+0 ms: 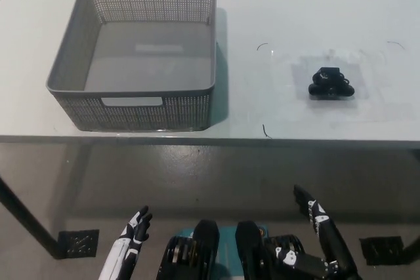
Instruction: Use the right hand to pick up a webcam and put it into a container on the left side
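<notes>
A small black webcam (331,84) lies on the white table (282,18) at the right, a little back from the front edge. A grey perforated basket (71,59) with cut-out handles stands on the table's left side, and nothing shows inside it. My black right hand (320,225) hangs low at the bottom right, below the table's front edge, fingers apart and holding nothing. It is well short of the webcam. My white left hand (134,231) rests at the bottom left, also below the table edge, open and holding nothing.
The table's front edge (210,140) runs across the middle of the view, with dark floor below it. Thin dark marks (263,46) lie on the tabletop between basket and webcam. Table legs with floor plates (77,242) show at the lower corners.
</notes>
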You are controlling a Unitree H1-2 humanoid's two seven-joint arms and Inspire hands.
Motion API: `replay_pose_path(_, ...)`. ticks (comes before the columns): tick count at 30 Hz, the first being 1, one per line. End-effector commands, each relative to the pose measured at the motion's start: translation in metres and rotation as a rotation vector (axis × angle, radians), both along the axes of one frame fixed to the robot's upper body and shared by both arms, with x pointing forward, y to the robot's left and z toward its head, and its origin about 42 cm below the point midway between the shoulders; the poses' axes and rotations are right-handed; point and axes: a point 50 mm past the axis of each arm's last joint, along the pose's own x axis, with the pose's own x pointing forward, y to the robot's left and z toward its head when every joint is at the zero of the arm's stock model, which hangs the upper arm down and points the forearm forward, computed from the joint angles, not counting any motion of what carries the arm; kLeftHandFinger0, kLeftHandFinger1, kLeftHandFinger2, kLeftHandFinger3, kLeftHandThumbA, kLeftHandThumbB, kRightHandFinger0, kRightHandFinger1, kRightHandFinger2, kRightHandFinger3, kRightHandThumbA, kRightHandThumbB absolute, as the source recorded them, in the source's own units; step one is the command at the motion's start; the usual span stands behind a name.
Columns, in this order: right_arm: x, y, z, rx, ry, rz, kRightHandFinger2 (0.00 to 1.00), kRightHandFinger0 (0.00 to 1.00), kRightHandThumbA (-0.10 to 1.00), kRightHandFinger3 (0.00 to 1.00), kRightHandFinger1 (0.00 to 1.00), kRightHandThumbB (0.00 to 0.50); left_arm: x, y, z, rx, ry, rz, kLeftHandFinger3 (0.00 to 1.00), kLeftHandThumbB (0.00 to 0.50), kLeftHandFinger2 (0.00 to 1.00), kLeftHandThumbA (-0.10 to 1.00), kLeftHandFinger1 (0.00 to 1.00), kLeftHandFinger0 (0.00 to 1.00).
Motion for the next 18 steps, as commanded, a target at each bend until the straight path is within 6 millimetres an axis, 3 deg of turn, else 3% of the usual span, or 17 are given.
replay_pose_path(1,0.000,-0.011,0.053,-0.066,-0.278,-0.066,1.00,1.00,0.87,1.00,1.00,0.243,0.003,0.002,0.013,-0.006,-0.069,-0.003,1.00,0.004,1.00,1.00,1.00,1.00)
replay_pose_path(2,-0.001,-0.011,0.055,-0.068,-0.283,-0.068,1.00,1.00,0.87,1.00,1.00,0.244,0.003,0.002,0.013,-0.006,-0.069,-0.003,1.00,0.005,1.00,1.00,1.00,1.00)
replay_pose_path(3,-0.003,-0.014,0.066,-0.149,-0.310,-0.086,1.00,1.00,0.96,1.00,1.00,0.297,0.003,0.001,0.013,-0.004,-0.071,-0.005,1.00,0.005,1.00,1.00,1.00,1.00)
replay_pose_path(4,-0.005,-0.018,0.081,-0.213,-0.349,-0.111,1.00,1.00,1.00,1.00,1.00,0.308,0.003,0.001,0.014,-0.004,-0.072,-0.007,1.00,0.007,1.00,1.00,1.00,1.00)
replay_pose_path(7,-0.001,-0.022,0.108,-0.241,-0.390,-0.133,1.00,1.00,1.00,1.00,1.00,0.333,0.003,0.002,0.013,-0.003,-0.070,-0.008,1.00,0.017,1.00,1.00,1.00,1.00)
replay_pose_path(10,-0.001,-0.022,0.110,-0.247,-0.388,-0.136,1.00,1.00,1.00,1.00,1.00,0.335,0.003,0.002,0.013,-0.004,-0.070,-0.008,1.00,0.019,1.00,1.00,1.00,1.00)
replay_pose_path(11,0.009,-0.029,0.133,-0.295,-0.466,-0.170,1.00,1.00,1.00,1.00,1.00,0.372,0.004,0.003,0.014,0.000,-0.077,-0.016,1.00,0.025,1.00,1.00,1.00,1.00)
replay_pose_path(12,0.015,-0.034,0.144,-0.326,-0.497,-0.183,1.00,1.00,1.00,1.00,1.00,0.394,0.004,0.003,0.014,-0.001,-0.077,-0.016,1.00,0.027,1.00,1.00,1.00,1.00)
replay_pose_path(15,0.015,-0.034,0.145,-0.332,-0.496,-0.187,1.00,1.00,1.00,1.00,1.00,0.397,0.004,0.004,0.014,0.000,-0.078,-0.017,1.00,0.028,1.00,1.00,1.00,1.00)
replay_pose_path(16,0.027,-0.045,0.167,-0.389,-0.531,-0.209,1.00,1.00,1.00,1.00,1.00,0.433,0.006,0.004,0.015,-0.001,-0.081,-0.018,1.00,0.031,1.00,1.00,1.00,1.00)
replay_pose_path(18,0.041,-0.054,0.185,-0.449,-0.543,-0.229,1.00,1.00,1.00,1.00,1.00,0.443,0.006,0.005,0.015,-0.001,-0.079,-0.019,1.00,0.035,1.00,1.00,1.00,1.00)
